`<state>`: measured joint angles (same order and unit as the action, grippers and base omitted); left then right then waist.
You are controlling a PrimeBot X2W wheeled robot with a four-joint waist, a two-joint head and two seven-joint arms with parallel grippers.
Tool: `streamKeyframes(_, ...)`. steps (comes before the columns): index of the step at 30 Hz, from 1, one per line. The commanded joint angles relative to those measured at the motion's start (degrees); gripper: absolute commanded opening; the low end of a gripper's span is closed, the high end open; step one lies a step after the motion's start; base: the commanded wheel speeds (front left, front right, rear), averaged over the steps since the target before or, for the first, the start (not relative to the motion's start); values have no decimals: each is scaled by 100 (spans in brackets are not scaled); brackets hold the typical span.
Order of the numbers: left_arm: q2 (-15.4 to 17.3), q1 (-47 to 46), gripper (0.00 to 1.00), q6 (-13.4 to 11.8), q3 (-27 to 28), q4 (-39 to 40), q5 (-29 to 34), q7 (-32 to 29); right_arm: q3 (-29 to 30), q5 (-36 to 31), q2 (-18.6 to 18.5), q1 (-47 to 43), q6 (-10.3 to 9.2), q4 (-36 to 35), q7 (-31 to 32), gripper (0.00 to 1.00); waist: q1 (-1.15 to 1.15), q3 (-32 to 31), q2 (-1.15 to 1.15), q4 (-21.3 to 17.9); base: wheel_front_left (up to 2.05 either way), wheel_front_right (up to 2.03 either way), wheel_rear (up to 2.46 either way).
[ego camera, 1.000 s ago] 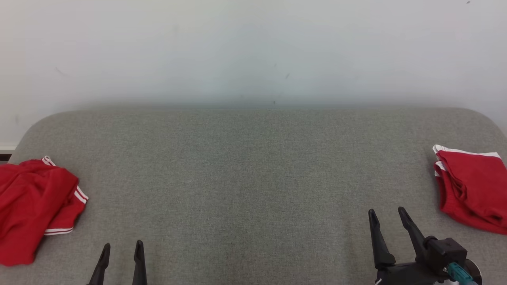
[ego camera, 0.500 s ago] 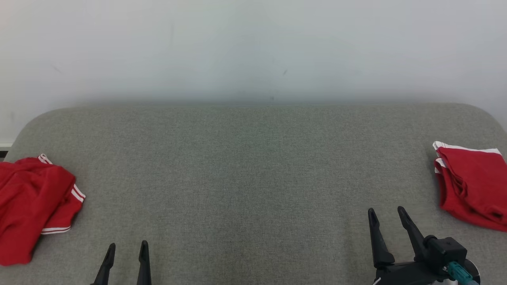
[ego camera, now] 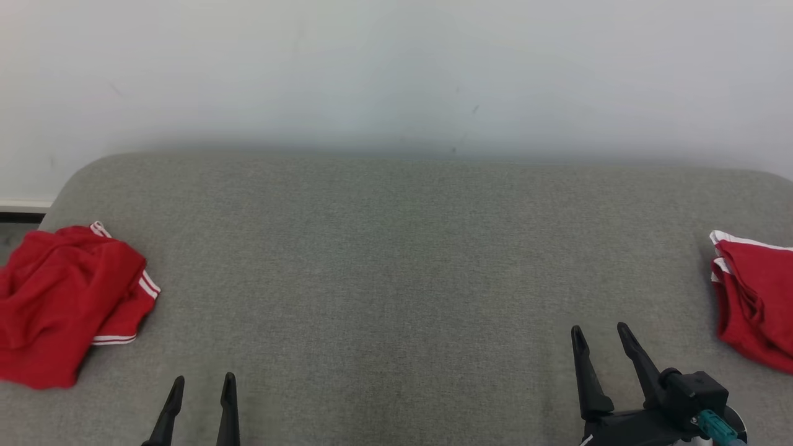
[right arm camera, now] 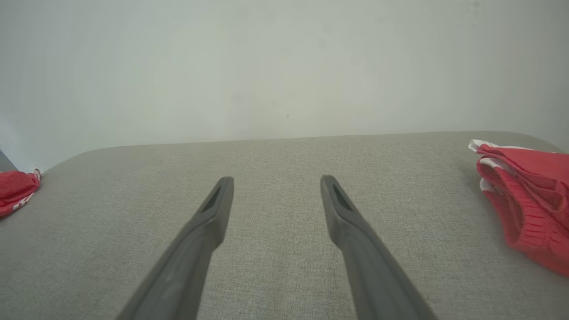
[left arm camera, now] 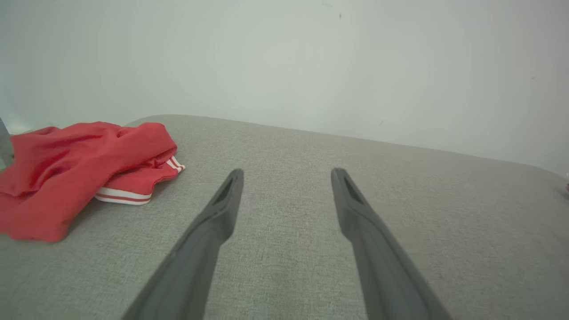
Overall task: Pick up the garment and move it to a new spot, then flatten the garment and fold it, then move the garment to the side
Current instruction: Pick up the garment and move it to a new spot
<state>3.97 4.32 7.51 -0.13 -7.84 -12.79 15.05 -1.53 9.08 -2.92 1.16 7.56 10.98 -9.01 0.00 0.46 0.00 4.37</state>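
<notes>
While both claws point out across the grey cushion (ego camera: 396, 260), neither one touches any cloth. The left claw (ego camera: 204, 378) sits at the lower left of the head view, its two dark fingers spread apart w/ bare grey weave btwn them; nothing is pinched. The right claw (ego camera: 599, 327) sits at the lower right, fingers likewise spread & empty, leaning a bit to the left in that view, w/ a teal plug (ego camera: 712, 424) on the black wrist block behind them.

The crumpled red garment (ego camera: 65, 303) lies at the cushion's left end, bunched in loose folds, white-striped hems poking out on its right side & at its top. It's apart from the left claw, up & to the left of the fingertips. In the left wrist view it lies left of the left finger, not touching.

The folded red garment (ego camera: 753, 297) lies at the cushion's right end, cut off by the frame edge, w/ a white band along its top edge & layers stacked below. It's near the right claw but apart, off to the right of its fingers. The right wrist view has it at the right edge, w/ a bit of the crumpled one at the far left.

A pale wall (ego camera: 396, 74) rises behind the cushion, w/ a few small dark specks.
</notes>
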Motion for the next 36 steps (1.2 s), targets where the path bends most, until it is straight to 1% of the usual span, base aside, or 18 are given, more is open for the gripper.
streamKeyframes(1, 28, -55, 100, -10, -1, 11, 18, 21, 7, 11, 4, -34, -12, -26, 3, 100, 0, 2, 0, 182, 0, 0, 0)
streamKeyframes(5, 62, -11, 100, -10, 33, 6, 24, 21, -50, 53, 6, -64, -12, 14, -28, 100, 0, -33, 0, 528, 0, 0, 0)
streamKeyframes(10, 63, 59, 100, -11, 30, -8, 53, 21, -76, 97, 6, -143, -12, 31, -19, 100, 0, -104, 0, 1131, 0, 0, 0)
streamKeyframes(21, 55, 283, 100, -13, 166, 62, 140, 21, -346, 206, 5, -127, -12, 81, -29, 100, 0, -175, 0, 2426, 0, 0, 0)
streamKeyframes(29, -68, 592, 100, -148, 601, 547, 28, 21, -884, 146, 0, 445, -12, 235, 113, 100, 0, 128, 0, 2638, 0, 0, 0)
streamKeyframes(36, -104, 780, 100, -238, 683, 764, -18, 21, -1166, 205, 1, 737, -12, 455, 66, 100, 0, 212, 0, 2678, -3, -3, -3)
